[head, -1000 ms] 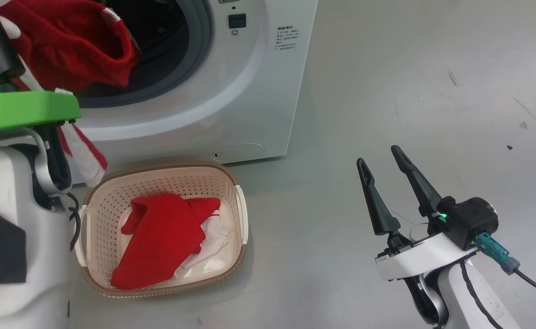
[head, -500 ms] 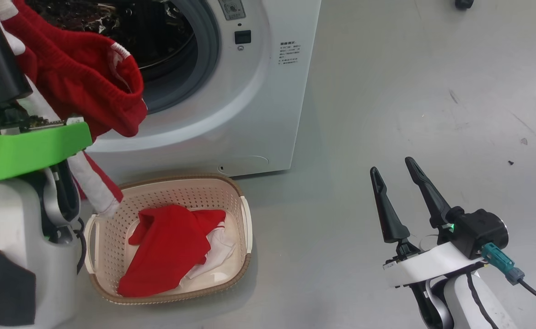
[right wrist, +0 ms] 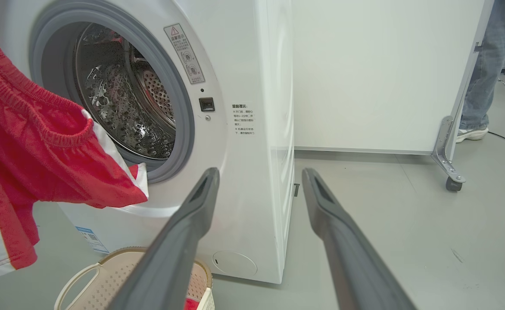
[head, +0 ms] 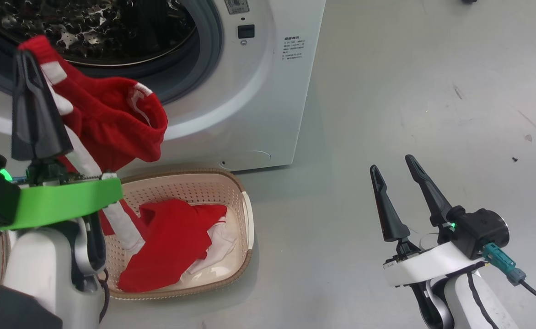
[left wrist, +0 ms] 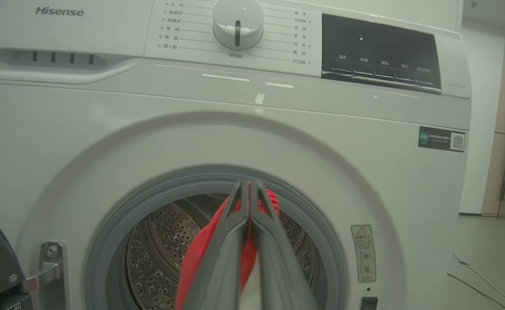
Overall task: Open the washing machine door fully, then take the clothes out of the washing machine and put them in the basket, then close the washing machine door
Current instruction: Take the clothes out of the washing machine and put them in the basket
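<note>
Firstly, upper left of the frame: white washing machine [head: 259,91], porthole open, steel drum [head: 89,27] showing. Below it, cream basket [head: 245,214] with red and white clothes [head: 172,246] inside. Left tool [head: 21,57] clamped on a red garment [head: 112,123] hanging over the basket's left end. Right tool [head: 391,164], lower right, fingers apart.

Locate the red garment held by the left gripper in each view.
Head view: red garment at upper left, clamped in the left gripper.
Left wrist view: bottom centre, behind the shut fingers.
Right wrist view: hanging at the left edge.
Shared landmark: the steel drum.
</note>
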